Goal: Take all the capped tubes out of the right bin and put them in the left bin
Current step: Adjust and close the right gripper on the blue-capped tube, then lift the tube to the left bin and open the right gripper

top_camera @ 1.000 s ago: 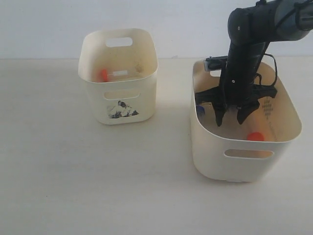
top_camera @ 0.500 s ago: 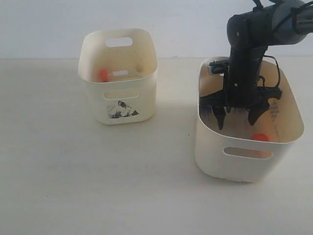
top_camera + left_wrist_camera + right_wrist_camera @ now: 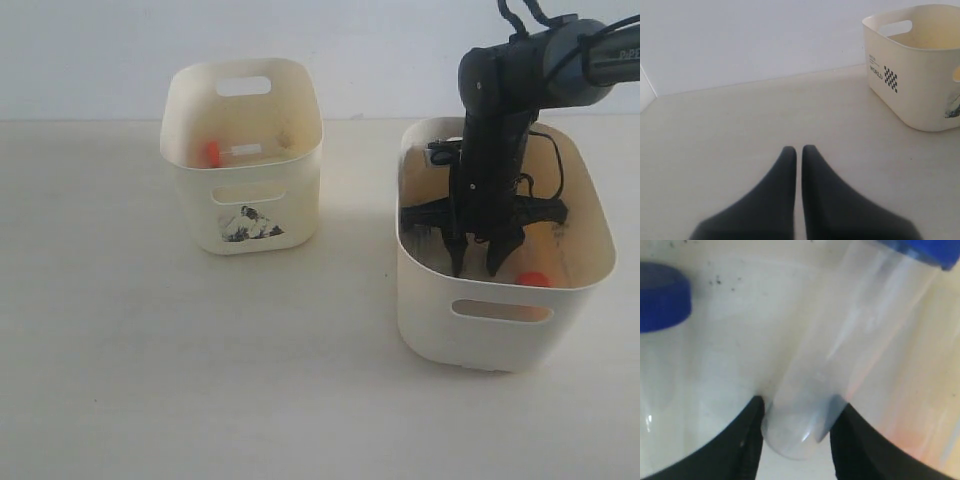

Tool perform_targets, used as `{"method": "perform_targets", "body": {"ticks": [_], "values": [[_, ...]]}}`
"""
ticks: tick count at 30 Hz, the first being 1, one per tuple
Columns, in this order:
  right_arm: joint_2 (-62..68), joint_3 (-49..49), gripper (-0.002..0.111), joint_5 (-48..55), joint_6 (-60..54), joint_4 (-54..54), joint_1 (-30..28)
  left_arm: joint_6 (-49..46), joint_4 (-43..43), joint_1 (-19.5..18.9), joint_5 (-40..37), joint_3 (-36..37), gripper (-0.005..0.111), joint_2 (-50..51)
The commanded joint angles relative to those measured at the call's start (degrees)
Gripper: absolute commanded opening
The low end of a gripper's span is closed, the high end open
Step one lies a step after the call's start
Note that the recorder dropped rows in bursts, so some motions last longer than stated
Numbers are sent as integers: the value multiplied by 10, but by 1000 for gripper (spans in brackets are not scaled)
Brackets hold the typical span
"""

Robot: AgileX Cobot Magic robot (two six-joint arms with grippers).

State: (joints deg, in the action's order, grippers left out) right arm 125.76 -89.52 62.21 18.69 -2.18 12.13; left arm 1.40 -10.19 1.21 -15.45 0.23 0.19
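— What can't you make out?

— Quite a bit. From outside, the right arm [image 3: 505,110] reaches down into the wide bin [image 3: 500,335]. Its own bulk and the bin's front wall hide whatever sits between the right jaws. Just beside those jaws, toward the front wall, an orange cap [image 3: 533,280] pokes up, and the tube under it is hidden.

— And close up?

— There the right jaws stand part-way open. Their two dark fingers [image 3: 745,445] press against either side of the rounded bottom end of a clear tube [image 3: 840,350] lying on the bin floor. Its blue cap [image 3: 927,250] is at the far end from the jaws and is cut off by the picture edge. Off to one side of the jaws lies a second blue cap [image 3: 662,297], also cut off, and its clear body barely shows against the pale floor. An orange blur on the other side of the jaws is too soft to name. A few dark specks [image 3: 717,279] dot the bin beyond the fingertips.

— The other jaws?

— The left jaws are shut to a hairline gap with nothing between them, over bare desk [image 3: 740,125]. Well ahead of them and to one side stands the narrow bin [image 3: 920,85], cut off at the edge.

— Any writing?

— On that bin's side there is lettering [image 3: 875,70] that seems to read "WORLD". A smaller line above it is too tiny to read, and a checkered patch [image 3: 890,78] sits beside it. The front carries a small dark picture [image 3: 250,222]. An orange-capped tube [image 3: 225,152] lies inside, well away from both jaws.
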Motion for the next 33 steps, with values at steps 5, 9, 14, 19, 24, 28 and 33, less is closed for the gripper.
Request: {"method": "perform_targets", "body": {"ticks": [5,9,14,19,24,28,33], "values": [[-3,2,0,58,-5,-4,-2,7,1,-1,4,-2,4,-2],[-45,2,0,73,-23,-4,-2,7,1,-1,4,-2,4,-2],[-115,2,0,73,-36,-2,-2,7,1,-1,4,-2,4,-2],[-197,2,0,67,-80,22,-2,7,1,-1,4,-2,4,-2],[-255,2,0,11,-269,233,-2,7,1,-1,4,-2,4,-2],[-252,2,0,-28,-464,498,-1,7,1,-1,4,-2,4,-2],[-217,2,0,-124,-566,643,42,7,1,-1,4,-2,4,-2]]}}
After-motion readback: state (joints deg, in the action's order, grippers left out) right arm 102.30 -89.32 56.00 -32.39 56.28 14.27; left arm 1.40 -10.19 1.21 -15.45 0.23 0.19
